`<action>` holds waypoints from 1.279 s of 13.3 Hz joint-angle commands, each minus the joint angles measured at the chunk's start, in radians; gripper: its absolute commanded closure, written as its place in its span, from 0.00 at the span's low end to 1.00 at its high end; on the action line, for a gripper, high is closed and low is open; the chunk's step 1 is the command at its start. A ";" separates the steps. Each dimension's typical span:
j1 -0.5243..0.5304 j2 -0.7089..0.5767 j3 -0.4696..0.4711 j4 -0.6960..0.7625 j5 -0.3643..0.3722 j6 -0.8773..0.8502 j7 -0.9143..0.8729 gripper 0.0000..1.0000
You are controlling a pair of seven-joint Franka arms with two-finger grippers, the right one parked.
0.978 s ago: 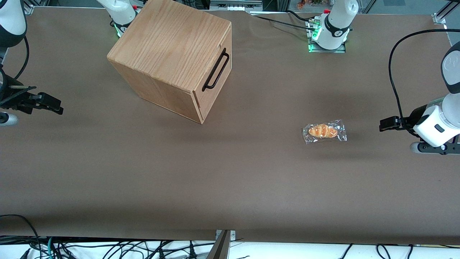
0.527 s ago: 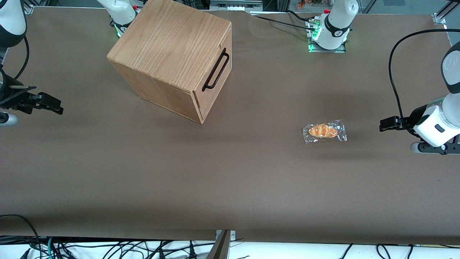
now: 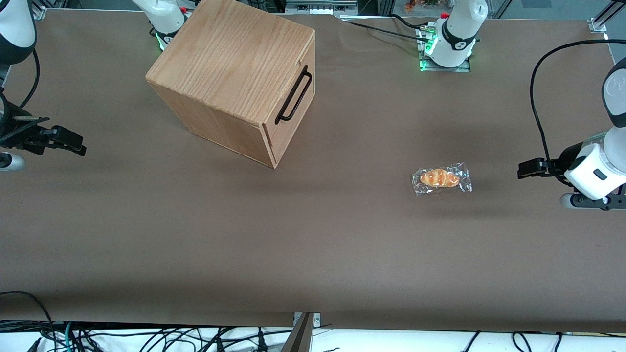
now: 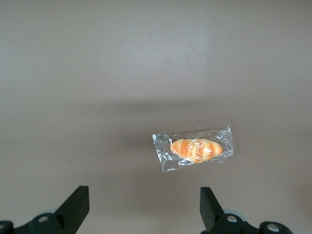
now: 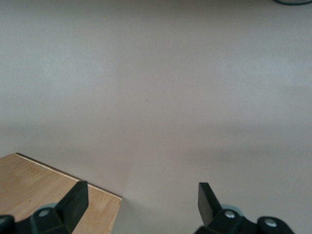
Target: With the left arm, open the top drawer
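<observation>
The top drawer (image 3: 293, 100) sits flush in the oak cabinet (image 3: 234, 78) toward the parked arm's end of the worktop (image 3: 313, 234), black handle (image 3: 293, 95) untouched, while the left arm's claw (image 3: 525, 169) (fingers (image 4: 75, 207) spread wide) hovers well apart, near the wrapped bread roll (image 3: 441, 178).
</observation>
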 commanded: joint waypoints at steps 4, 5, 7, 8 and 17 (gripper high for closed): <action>0.005 -0.017 -0.004 -0.005 0.020 0.001 -0.005 0.00; 0.005 -0.017 -0.004 -0.005 0.018 0.001 -0.005 0.00; 0.005 -0.017 -0.007 -0.007 0.017 -0.001 0.002 0.00; 0.003 -0.017 -0.012 -0.007 0.015 -0.002 0.002 0.00; -0.027 -0.015 -0.099 -0.008 0.003 -0.043 -0.005 0.00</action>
